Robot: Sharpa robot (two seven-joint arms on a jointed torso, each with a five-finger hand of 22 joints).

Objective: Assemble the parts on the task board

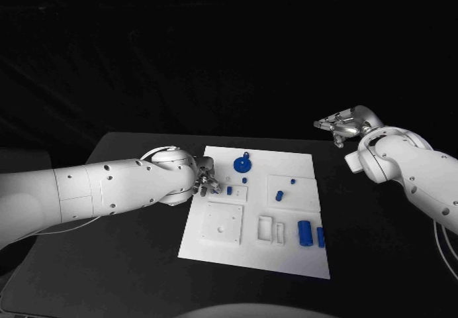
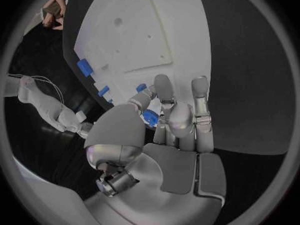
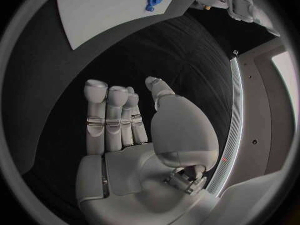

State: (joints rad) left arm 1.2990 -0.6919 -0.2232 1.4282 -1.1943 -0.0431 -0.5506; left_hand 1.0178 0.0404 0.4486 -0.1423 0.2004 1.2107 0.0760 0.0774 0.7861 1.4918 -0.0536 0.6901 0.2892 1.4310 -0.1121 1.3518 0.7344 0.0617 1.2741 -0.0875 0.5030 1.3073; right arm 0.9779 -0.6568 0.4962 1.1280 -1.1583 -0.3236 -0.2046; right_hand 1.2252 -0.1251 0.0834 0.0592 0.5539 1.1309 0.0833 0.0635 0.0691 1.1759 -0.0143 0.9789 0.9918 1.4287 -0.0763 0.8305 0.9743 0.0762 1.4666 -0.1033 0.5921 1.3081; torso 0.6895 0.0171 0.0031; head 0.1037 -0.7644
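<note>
Table [image 1: 114, 278]: black, with the white board in its middle.
Board [image 1: 291, 258]: lies flat, a square recessed block at its near left, slotted frames beside it.
Left hand [image 1: 205, 180]: at the board's left edge, fingers reaching over it; in the left wrist view a small blue piece [image 2: 149, 118] shows beyond the thumb, partly hidden.
Right hand [image 1: 341, 126]: raised beyond the board's far right corner, well apart from it, fingers straight and empty.
Round blue part [image 1: 242, 163]: far middle of the board.
Blue cylinders [image 1: 306, 232]: near right of the board, side by side.
Small blue peg [image 1: 278, 195]: right of centre.
</note>
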